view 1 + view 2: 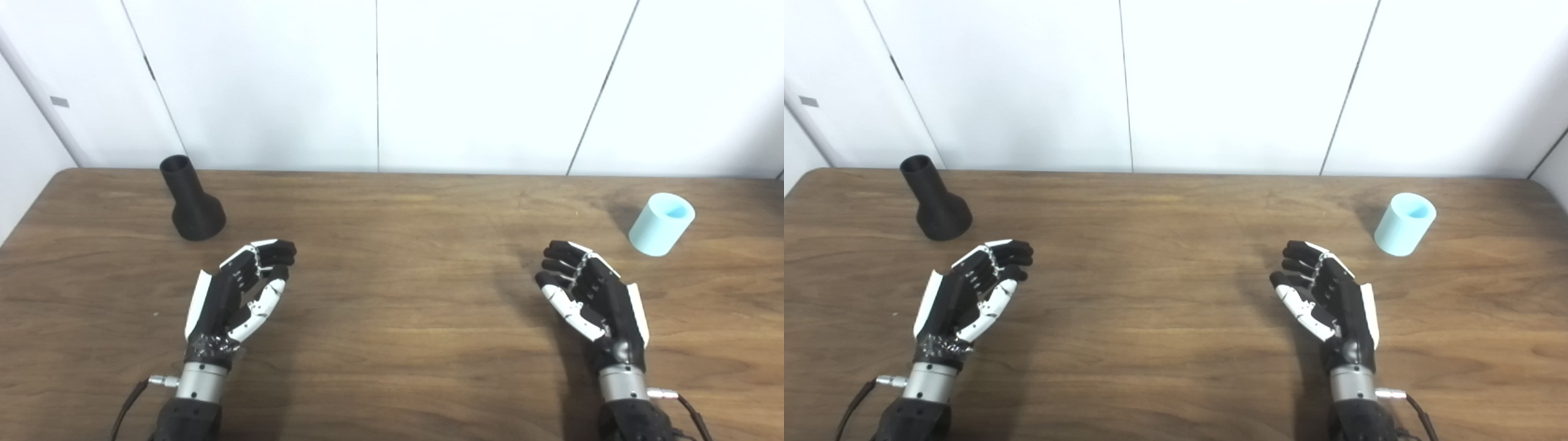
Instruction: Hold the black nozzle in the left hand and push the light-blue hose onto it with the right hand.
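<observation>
While nozzle (191, 202), hose (661, 223) sit apart, left robot hand (236, 294), right robot hand (591, 294) spread, empty.

A matte black flared plastic nozzle (191, 202) stands wide-end down at far left; a short light-blue cylindrical hose piece (661, 223) stands open-end up, far right

Matt black nozzle (191, 202), wood-grain table (392, 318)

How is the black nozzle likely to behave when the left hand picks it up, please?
The nozzle stands on its wide flared base, so it probably resists tipping. It looks rigid, likely stiff in the open left hand. If knocked over, its round body might roll in an arc.
</observation>
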Tool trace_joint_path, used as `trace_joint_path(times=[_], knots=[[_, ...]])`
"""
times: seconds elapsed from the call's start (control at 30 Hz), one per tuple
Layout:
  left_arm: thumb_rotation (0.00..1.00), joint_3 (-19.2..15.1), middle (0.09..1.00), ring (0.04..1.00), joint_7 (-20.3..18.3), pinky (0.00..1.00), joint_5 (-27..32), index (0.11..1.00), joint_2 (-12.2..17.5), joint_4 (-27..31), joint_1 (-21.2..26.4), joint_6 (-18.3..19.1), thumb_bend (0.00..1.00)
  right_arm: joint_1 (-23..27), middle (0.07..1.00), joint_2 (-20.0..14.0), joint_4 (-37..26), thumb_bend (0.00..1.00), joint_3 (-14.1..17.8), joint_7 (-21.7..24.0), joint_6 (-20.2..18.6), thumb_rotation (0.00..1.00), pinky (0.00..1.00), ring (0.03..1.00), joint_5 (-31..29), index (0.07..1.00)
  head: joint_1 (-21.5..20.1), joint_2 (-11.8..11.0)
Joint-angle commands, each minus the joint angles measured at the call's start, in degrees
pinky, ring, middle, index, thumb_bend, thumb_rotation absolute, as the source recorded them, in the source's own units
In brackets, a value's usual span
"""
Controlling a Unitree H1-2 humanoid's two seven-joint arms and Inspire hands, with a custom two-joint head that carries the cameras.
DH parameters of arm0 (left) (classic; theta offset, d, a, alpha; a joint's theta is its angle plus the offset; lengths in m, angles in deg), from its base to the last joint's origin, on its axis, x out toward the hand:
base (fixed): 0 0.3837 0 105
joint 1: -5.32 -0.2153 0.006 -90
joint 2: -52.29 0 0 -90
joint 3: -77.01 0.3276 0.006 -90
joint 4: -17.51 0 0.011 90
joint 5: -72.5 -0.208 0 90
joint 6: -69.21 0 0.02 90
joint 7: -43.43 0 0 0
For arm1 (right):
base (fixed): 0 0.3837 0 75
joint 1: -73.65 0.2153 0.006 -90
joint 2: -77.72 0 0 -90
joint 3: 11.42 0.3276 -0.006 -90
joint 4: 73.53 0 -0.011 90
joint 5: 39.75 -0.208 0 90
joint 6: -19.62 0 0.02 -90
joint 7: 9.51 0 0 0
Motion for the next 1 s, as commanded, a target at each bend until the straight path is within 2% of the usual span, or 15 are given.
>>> trace_joint_path(times=[0.0, 0.77, 0.9, 0.97], knots=[[0.34, 0.27, 0.702, 0.686, 0.37, 0.61, -0.16, 0.669, 0.15, -0.95, -0.4, -0.46, 0.29, 1.38, 0.692, 0.08, -1.95, 0.29, 0.11, -0.25, 2.1, 0.22, 0.61, 0.685, -0.14, 0.667, -0.08, 0.1], [0.31, -0.02, 0.702, 0.689, 0.35, 0.61, 0.91, 0.669, -0.16, -0.72, -0.38, -0.34, 0.29, 1.37, 0.688, 0.19, -2.13, 0.28, 0.18, -0.29, 1.83, 0.2, 0.61, 0.681, -0.5, 0.665, -0.02, 0.11], [0.3, -0.95, 0.674, 0.655, 3.09, 0.58, -2.28, 0.634, -0.67, -1.38, -0.14, -1.07, 0.31, 1.41, 0.691, -0.03, -1.74, 0.28, 0.03, -0.29, 2.51, 0.21, 0.61, 0.683, -0.09, 0.669, 0.01, -0.01], [0.27, -2.09, 0.642, 0.62, 5.72, 0.55, -4.1, 0.6, -1.56, -1.42, 0.02, -0.7, 0.36, 1.44, 0.691, 0.07, -1.66, 0.29, 0.1, -0.37, 2.39, 0.21, 0.61, 0.682, -0.15, 0.669, 0.0, -0.03]])
